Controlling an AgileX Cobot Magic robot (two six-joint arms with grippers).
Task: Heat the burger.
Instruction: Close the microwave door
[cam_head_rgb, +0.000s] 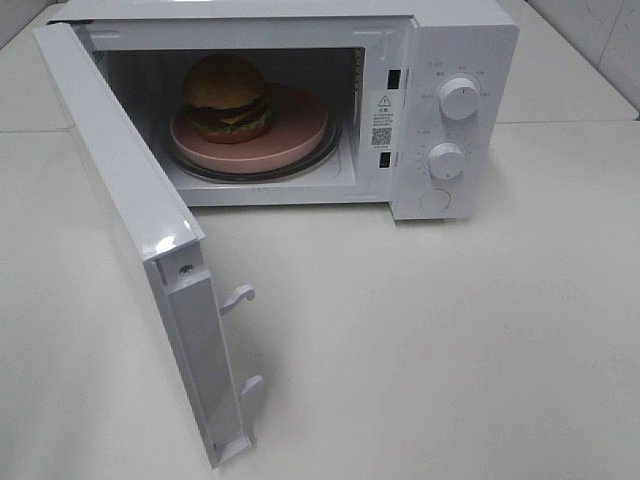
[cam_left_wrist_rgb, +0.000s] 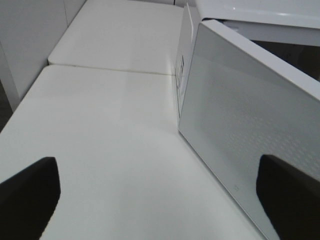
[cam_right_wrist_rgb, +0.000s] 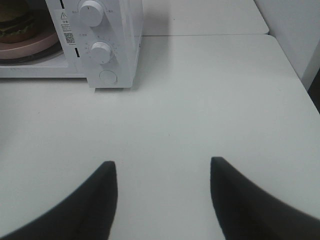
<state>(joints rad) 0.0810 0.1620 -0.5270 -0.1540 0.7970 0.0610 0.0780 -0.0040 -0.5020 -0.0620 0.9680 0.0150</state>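
Burger (cam_head_rgb: 226, 95) sits upper centre of the high view, on the pink plate (cam_head_rgb: 300, 140) inside the open microwave (cam_head_rgb: 480, 50). Judge it soft and stacked, so handle the plate rim, never the bun. Left wrist: your left gripper (cam_left_wrist_rgb: 157, 200) gapes empty beside the door (cam_left_wrist_rgb: 240, 125). Right wrist: right gripper (cam_right_wrist_rgb: 162, 170) is spread, holding nothing.

Bright, even light; soft shadow beneath the microwave (cam_head_rgb: 450, 120); blurry dark fingers (cam_right_wrist_rgb: 85, 210).

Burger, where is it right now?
In the exterior high view, the burger sits on the left part of the pink plate inside the microwave, whose door stands open on the left.
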